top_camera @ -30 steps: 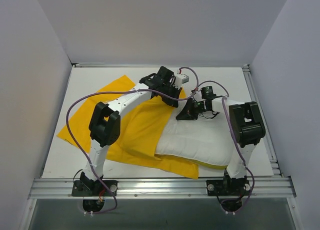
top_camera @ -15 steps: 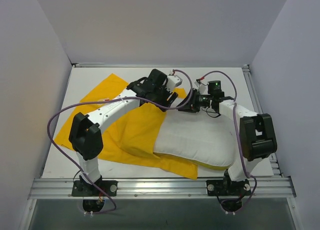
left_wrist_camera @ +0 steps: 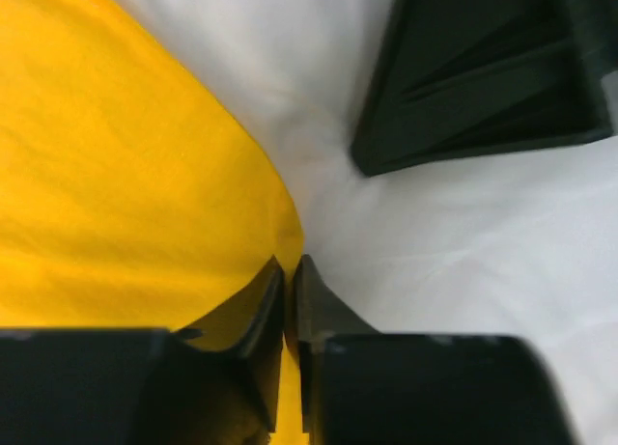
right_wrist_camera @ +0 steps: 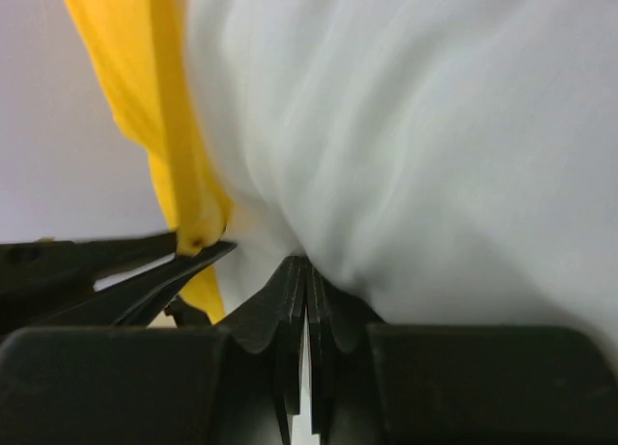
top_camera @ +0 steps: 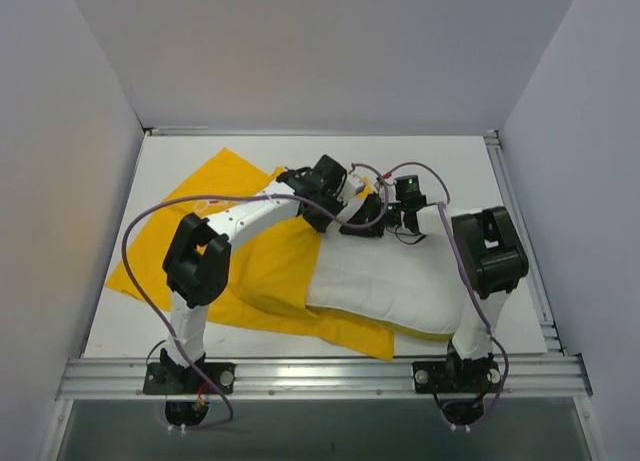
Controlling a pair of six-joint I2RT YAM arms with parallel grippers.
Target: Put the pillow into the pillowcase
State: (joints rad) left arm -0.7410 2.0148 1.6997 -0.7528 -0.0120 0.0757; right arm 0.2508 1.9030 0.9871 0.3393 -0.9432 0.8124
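Note:
The white pillow [top_camera: 390, 281] lies at the right, its left part over the spread yellow pillowcase [top_camera: 200, 231]. Both grippers meet at the pillow's far left corner. My left gripper [top_camera: 338, 213] is shut on the pillowcase's edge: in the left wrist view the yellow cloth [left_wrist_camera: 116, 175] runs down between the tips of the left gripper [left_wrist_camera: 288, 264], with the white pillow [left_wrist_camera: 463, 242] alongside. My right gripper [top_camera: 378, 221] is shut, and the pillow's cloth [right_wrist_camera: 415, 126] bunches into the tips of the right gripper [right_wrist_camera: 307, 262]. A yellow fold [right_wrist_camera: 164, 97] hangs beside it.
White walls enclose the table on three sides. A metal rail [top_camera: 320, 376] runs along the near edge by the arm bases. The right gripper's black finger [left_wrist_camera: 483, 78] sits close ahead of the left one. Bare white table [top_camera: 450, 161] shows at the far right.
Both arms shifted their elbows out and back. The two grippers have drawn closer together at the pillow's far left corner, and the yellow cloth's left side has moved slightly.

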